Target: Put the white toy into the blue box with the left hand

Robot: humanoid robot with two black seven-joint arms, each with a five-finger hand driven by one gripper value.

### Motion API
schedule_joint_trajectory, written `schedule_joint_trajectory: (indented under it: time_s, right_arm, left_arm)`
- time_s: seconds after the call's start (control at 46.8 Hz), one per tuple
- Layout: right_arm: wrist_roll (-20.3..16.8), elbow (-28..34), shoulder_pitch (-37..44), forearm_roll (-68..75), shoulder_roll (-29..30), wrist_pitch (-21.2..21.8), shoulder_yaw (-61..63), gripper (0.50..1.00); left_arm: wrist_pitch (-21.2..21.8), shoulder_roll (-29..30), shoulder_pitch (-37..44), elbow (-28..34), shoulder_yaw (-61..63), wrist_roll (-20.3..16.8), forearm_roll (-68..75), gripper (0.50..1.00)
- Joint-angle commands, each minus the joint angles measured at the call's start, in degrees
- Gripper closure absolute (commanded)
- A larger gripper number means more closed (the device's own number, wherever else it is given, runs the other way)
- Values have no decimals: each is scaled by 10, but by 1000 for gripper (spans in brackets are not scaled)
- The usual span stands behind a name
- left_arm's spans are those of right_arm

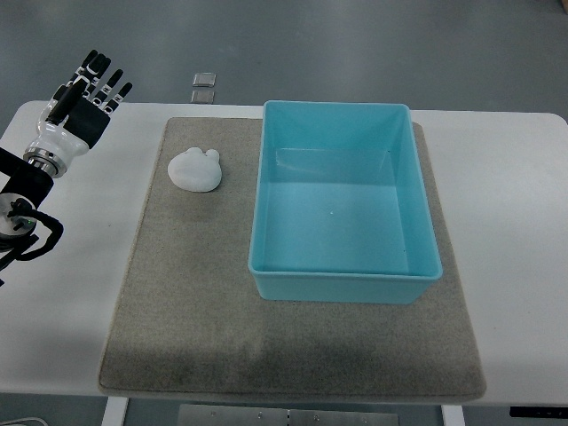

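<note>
**Left hand open at the corner, toy lying on the mat**

A white rectangular surface [515,222] carries a grey-beige felt mat [195,328] that covers most of its middle. On the mat's right half stands a light blue rectangular plastic box [344,286], open at the top and with nothing inside it. Just left of the box, near the mat's far left corner, lies the small white rounded toy [195,169], a soft-looking lump with two little bumps on its far edge. It rests on the mat, close to the box's left wall but not touching it.

The robot's left hand [82,102], black-fingered with a white wrist and palm shell, comes in from the picture's left edge over the far left corner of the surface. Its fingers are extended and spread, pointing away from the robot, and they hold nothing. The hand is off the mat and well apart from the toy.

Beyond the far edge of the surface, two small grey square plates [203,87] lie on the grey floor [355,44].
</note>
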Motion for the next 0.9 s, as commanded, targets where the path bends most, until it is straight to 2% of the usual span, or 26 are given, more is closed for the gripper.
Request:
schedule_joint_trajectory:
  time_s: [0.0, 0.62, 0.77, 0.876]
  right_arm:
    - [-1, 0, 0, 0, 0, 0, 0, 564]
    - [0, 0, 0, 0, 0, 0, 0, 564]
    - [-1, 0, 0, 0, 0, 0, 0, 564]
    - [0, 0, 0, 0, 0, 0, 0, 564]
  left_arm:
    - [0, 1, 0, 0, 0, -1, 0, 501]
    - [-8, 1, 3, 1, 0, -3, 0, 500]
    - [-45, 1, -1, 7, 0, -3, 2, 500]
    - [-69, 0, -11, 38, 0, -3, 3, 501]
